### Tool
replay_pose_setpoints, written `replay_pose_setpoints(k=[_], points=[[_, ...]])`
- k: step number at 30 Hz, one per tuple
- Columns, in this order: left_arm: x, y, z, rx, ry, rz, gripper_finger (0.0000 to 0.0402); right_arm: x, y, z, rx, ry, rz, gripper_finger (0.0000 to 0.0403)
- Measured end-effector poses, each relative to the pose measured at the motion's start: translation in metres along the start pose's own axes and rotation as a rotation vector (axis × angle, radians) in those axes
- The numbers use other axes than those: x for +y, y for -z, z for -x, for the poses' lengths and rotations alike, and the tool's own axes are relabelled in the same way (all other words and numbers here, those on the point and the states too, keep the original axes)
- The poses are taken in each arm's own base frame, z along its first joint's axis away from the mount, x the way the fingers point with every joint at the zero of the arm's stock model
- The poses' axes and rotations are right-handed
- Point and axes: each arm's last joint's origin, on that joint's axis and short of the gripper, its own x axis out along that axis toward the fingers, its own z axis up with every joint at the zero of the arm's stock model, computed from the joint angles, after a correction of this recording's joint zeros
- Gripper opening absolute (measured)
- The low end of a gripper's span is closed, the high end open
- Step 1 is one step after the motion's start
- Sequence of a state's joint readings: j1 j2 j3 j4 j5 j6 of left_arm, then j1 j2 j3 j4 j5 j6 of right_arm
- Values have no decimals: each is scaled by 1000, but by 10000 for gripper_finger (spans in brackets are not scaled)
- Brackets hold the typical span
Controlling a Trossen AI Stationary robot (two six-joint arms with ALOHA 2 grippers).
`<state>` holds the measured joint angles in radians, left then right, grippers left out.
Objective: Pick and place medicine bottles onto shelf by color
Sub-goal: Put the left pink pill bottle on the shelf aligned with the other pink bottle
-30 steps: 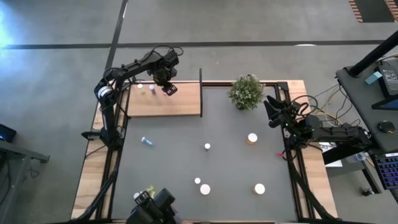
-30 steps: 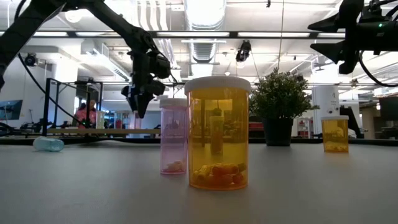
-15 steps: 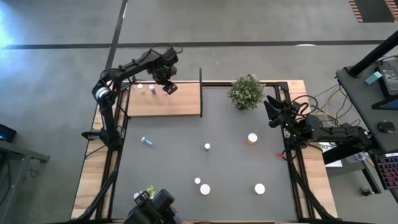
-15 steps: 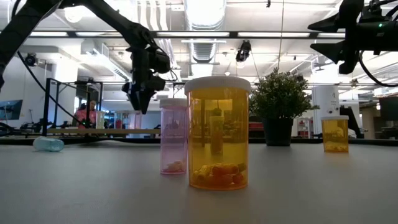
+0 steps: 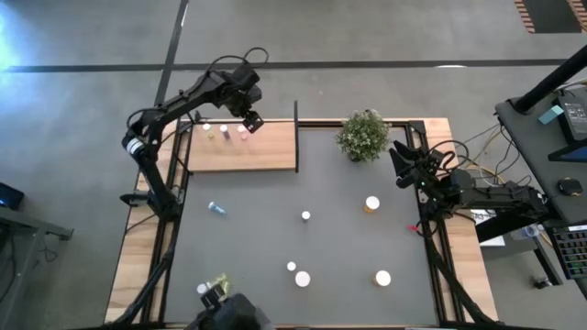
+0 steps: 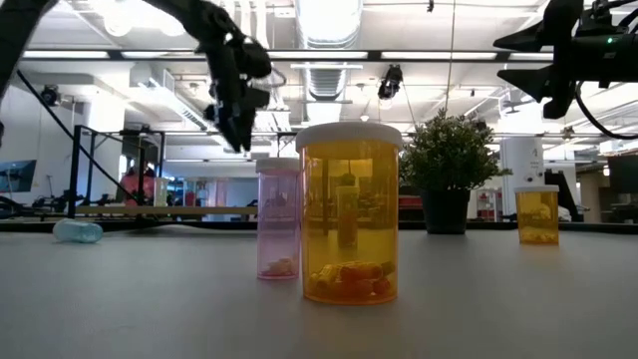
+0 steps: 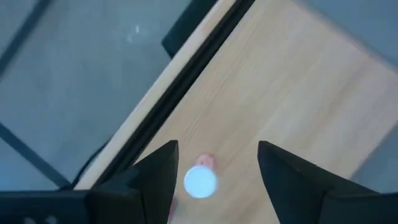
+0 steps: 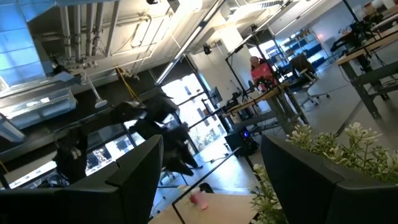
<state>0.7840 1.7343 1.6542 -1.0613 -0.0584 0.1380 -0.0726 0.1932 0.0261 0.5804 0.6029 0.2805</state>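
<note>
Both fingers half open — left hand point(image 7: 214, 171) empty, above pink bottle point(image 7: 200, 180)

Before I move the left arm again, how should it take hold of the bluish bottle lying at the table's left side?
The small bluish bottle lies on its side, so come straight down and close the gripper across the middle of its round body, fingers crosswise to its length, not over the cap end.

Dark grey tabletop point(image 5: 266, 238): carries light-wood shelf point(image 5: 266, 151) at far left, potted plant point(image 5: 363, 135) at far right, bluish bottle point(image 5: 216, 208) lying at left, orange bottle point(image 5: 371, 203) at right, four white-capped bottles centre and near. Shelf: three small bottles point(image 5: 224, 130) along its far edge.
</note>
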Motion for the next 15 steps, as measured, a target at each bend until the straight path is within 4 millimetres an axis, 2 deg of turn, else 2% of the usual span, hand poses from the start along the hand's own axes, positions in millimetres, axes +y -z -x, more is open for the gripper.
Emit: replay_pose_setpoints(k=[7, 11, 15], points=[[-53, 8, 51, -134, 30, 51, 203, 0, 0, 0, 0, 0, 0, 260], [-86, 25, 82, -206, 15, 147, 203, 0, 0, 0, 0, 0, 0, 260], [-114, 47, 98, -206, 34, 306, 203, 0, 0, 0, 0, 0, 0, 260]])
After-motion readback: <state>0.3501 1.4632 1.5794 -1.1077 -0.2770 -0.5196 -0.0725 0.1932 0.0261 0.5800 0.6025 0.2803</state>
